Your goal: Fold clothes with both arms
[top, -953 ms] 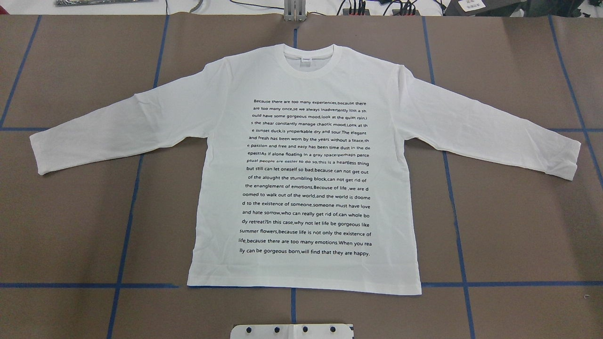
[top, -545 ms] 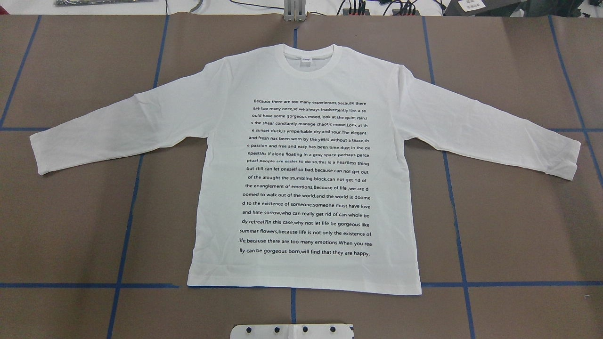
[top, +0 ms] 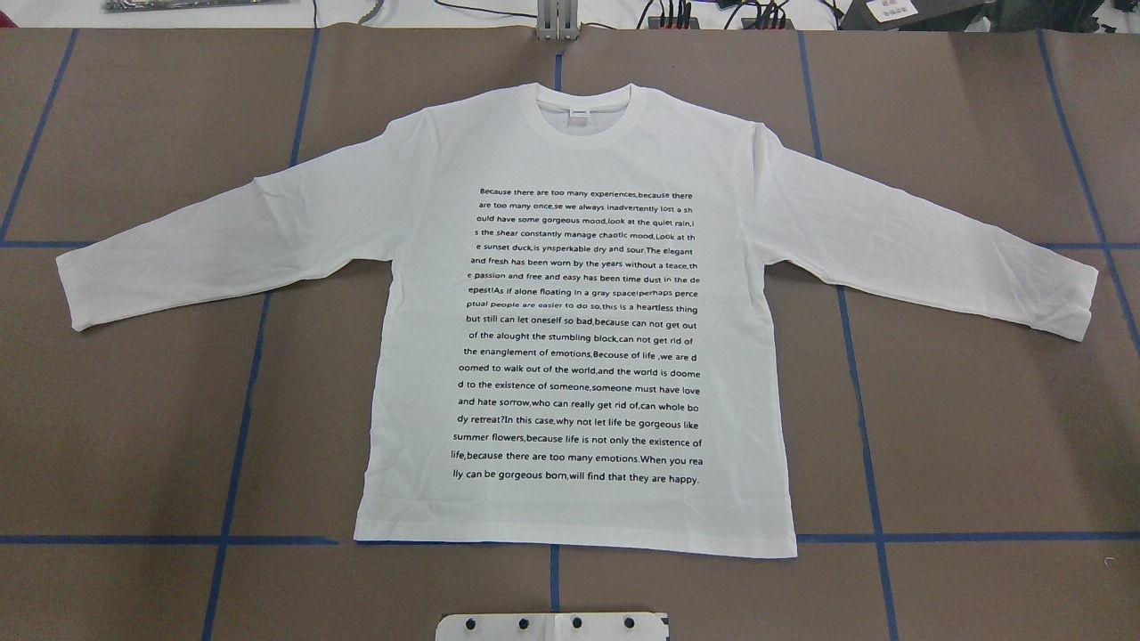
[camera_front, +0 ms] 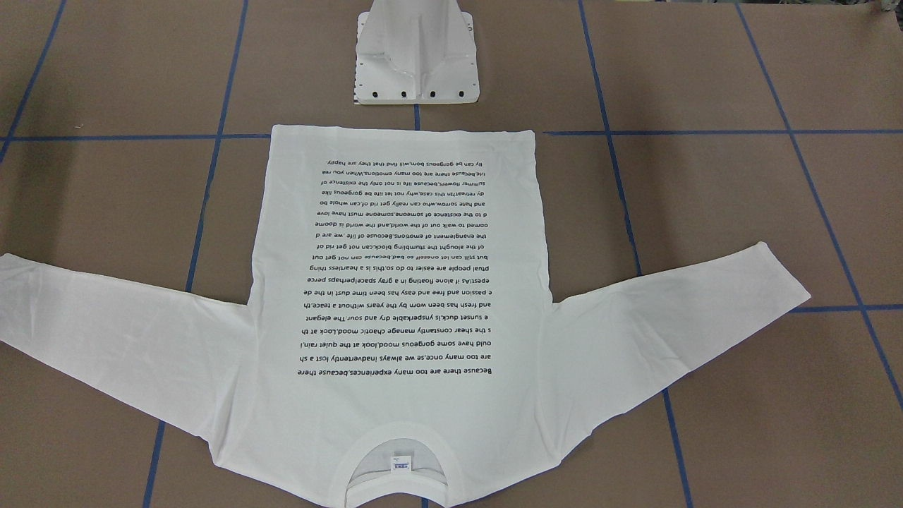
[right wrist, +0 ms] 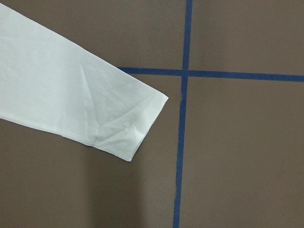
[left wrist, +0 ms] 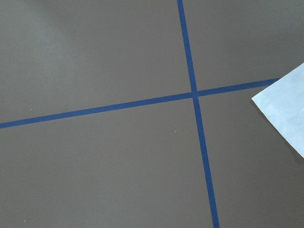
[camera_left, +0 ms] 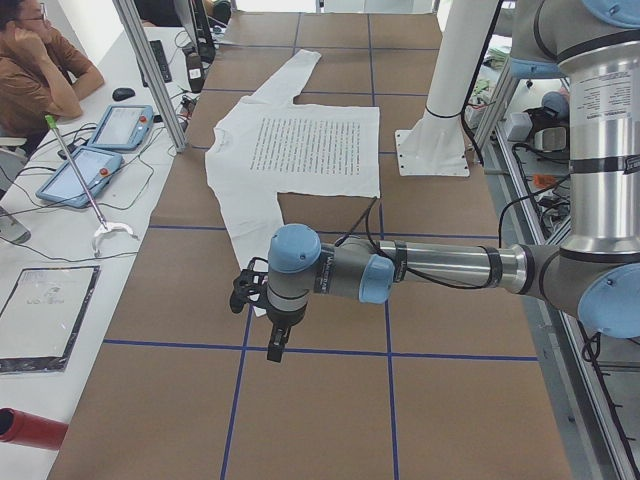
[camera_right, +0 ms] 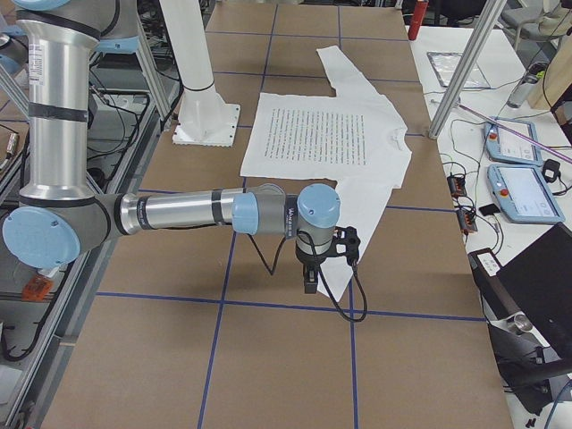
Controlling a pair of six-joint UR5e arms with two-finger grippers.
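Change: none in the overhead view; the T-shirt (top: pixel 579 320) lies as it did a second ago, with no shift of body or sleeves.
Place: flat and face up on the brown table (top: pixel 980 427), centred left to right, crossing the blue tape lines (top: pixel 240 427).
Long axis: the body runs near to far from the robot.
Direction: the collar (top: pixel 585 116) points to the far side; the hem (top: pixel 574 545) lies near, just short of the white pedestal base (camera_front: pixel 416 63).
Print: the block of black text (top: pixel 579 336) faces up and reads upright from the robot's side.
Sleeves: spread out to left and right, each slanting back toward the near side; the left cuff (top: pixel 76 294) and the right cuff (top: pixel 1078 303) lie flat on the table.
Left gripper (camera_left: pixel 273 350): hangs pointing down over the table by the left cuff; its wrist camera catches only a corner of that cuff. Fingers are open.
Right gripper (camera_right: pixel 310 282): hangs pointing down by the right cuff, which its wrist camera shows flat and slightly creased. Fingers are open.
Surroundings: a seated person (camera_left: pixel 30 70) at the far side of the table.
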